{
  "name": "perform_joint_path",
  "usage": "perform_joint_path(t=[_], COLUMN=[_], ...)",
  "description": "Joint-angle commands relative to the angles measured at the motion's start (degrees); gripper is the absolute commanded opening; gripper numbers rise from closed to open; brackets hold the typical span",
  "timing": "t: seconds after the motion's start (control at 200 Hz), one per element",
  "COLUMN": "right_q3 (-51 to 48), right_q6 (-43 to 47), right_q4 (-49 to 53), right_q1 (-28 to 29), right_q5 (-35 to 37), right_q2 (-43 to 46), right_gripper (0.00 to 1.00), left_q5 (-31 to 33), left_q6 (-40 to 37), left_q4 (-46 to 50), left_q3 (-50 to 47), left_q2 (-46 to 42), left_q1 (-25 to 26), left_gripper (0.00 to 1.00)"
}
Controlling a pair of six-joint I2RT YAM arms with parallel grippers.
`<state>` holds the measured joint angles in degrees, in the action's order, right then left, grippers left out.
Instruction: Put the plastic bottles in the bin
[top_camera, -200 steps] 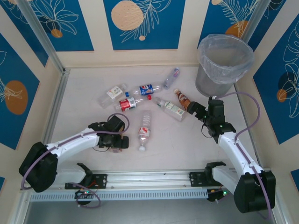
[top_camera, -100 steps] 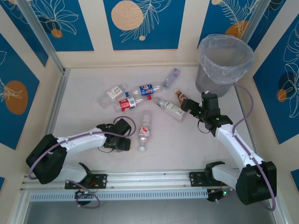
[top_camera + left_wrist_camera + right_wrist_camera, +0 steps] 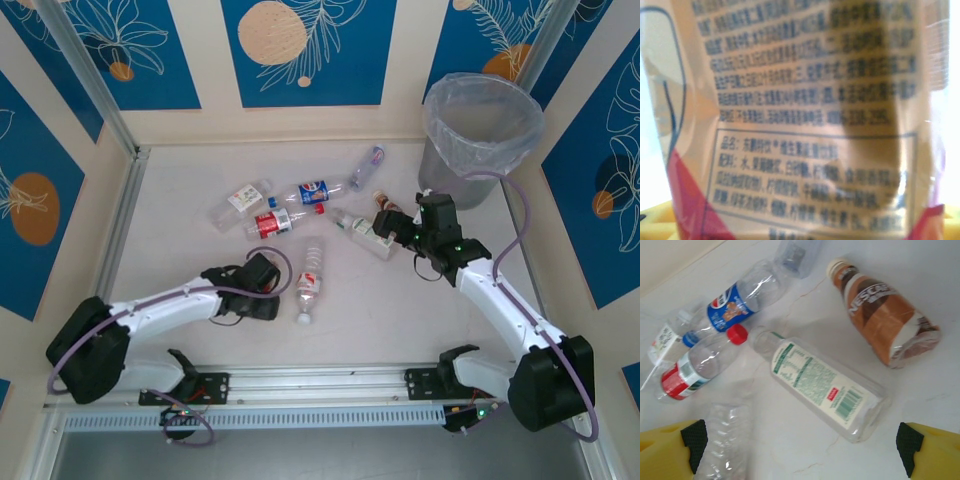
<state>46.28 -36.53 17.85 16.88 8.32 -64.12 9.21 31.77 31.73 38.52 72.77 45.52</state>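
Yellow left fingers crowd a red-labelled bottle; right fingers gape empty over a green-labelled bottle.
Left grip cannot be told: the label sits too near the lens, tips cut off. Right fingers spread wide, probably to straddle that bottle lying on the table. Beyond, a Nescafé bottle and others lie short of the bin, its contents unclear.

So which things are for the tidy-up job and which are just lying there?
For the job: bin, brown bottle, green-label bottle, blue-label bottle, red-capped bottle, white-label bottle, red-and-white bottle, small clear bottle.
Just there: blue wall panels, purple cables.
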Motion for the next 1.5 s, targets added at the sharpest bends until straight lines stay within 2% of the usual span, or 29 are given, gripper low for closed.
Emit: perform_joint_path(t=[0.0, 0.155, 0.285, 0.48, 0.7, 0.865, 1.08, 1.495], right_q3=[1.6, 1.2, -1.5, 2.8, 6.4, 9.1, 13.2, 13.5], right_q6=[-3.3, -9.7, -12.8, -14.8, -16.8, -16.5, -13.7, -10.4], right_q4=[-1.2, -9.4, -24.9, -24.1, -23.0, -23.4, -18.7, -16.2], right_q1=[0.5, 0.5, 2.0, 5.0, 7.6, 9.4, 11.2, 12.3], right_q5=[-10.6, -25.1, -35.7, -37.3, -35.7, -32.3, -30.5, -27.1], right_q2=[-0.5, -1.7, -2.5, -6.7, -9.8, -12.4, -16.1, -16.1], right_gripper=[0.99, 0.99, 0.99, 0.98, 0.90, 0.81, 0.68, 0.24], left_q5=[-1.6, -3.8, -5.7, -16.0, -16.5, -17.8, -18.8, -18.4], left_q6=[-4.7, -9.2, -11.9, -17.8, -19.8, -20.5, -21.3, -18.0], left_q4=[-3.1, -6.9, -14.1, -22.7, -23.6, -24.4, -24.1, -26.6], left_q3=[2.0, 6.0, 5.7, 6.0, 6.6, 6.9, 7.6, 6.4], left_q2=[-5.1, -8.0, -8.5, -7.3, -5.8, -4.7, -4.1, -3.9], left_q1=[0.7, 0.8, 0.8, 0.9, 1.0, 1.0, 1.1, 1.1], left_gripper=[0.65, 0.65, 0.67, 0.68, 0.69, 0.69, 0.68, 0.69])
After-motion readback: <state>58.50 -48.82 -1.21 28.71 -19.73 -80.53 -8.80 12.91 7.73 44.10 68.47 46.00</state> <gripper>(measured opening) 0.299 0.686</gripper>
